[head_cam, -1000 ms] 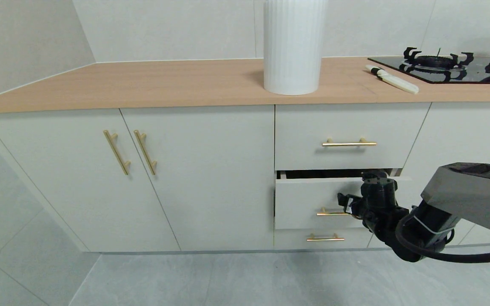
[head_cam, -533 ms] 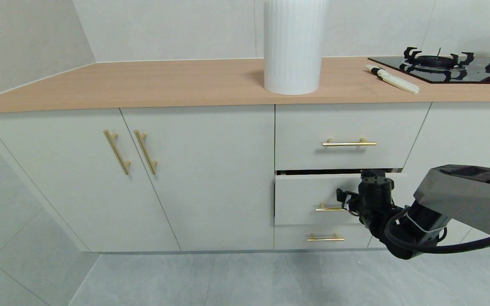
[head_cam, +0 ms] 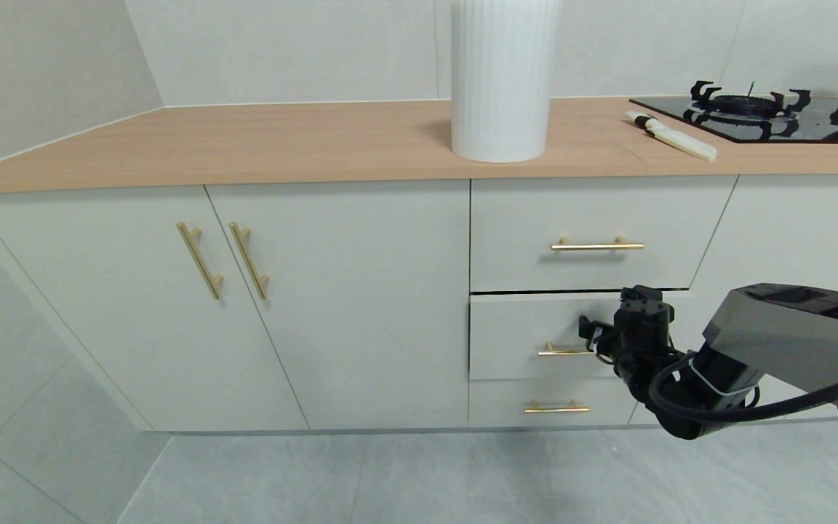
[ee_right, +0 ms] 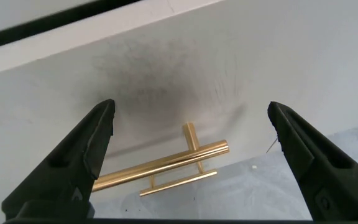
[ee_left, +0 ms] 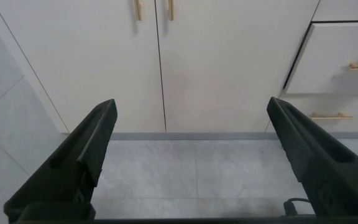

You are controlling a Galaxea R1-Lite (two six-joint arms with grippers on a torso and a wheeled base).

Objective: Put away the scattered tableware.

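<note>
Black left gripper [ee_left: 191, 106] hangs low over the grey tiled floor [ee_left: 185, 171], jaws spread wide, nothing held, facing the cabinet doors [head_cam: 244, 306]. Right gripper [head_cam: 593, 338] is at the front of the middle drawer [head_cam: 521, 327], by the right end of its gold handle [head_cam: 561, 352]. Its jaws are wide apart and empty. In the right wrist view the handle end sits ahead, between the two fingers [ee_right: 92, 143]; cannot tell if anything touches. A thin dark slit runs along the middle drawer's top edge. The top drawer [head_cam: 579, 218] and bottom drawer [head_cam: 506, 411] are shut, each with a gold bar handle. Farther up, on the wooden countertop [head_cam: 281, 145], a white knife [head_cam: 670, 135] lies flat just beside the black gas hob [head_cam: 753, 116]. A tall white ribbed vase [head_cam: 503, 80] stands upright left of the knife, well apart from it.
</note>
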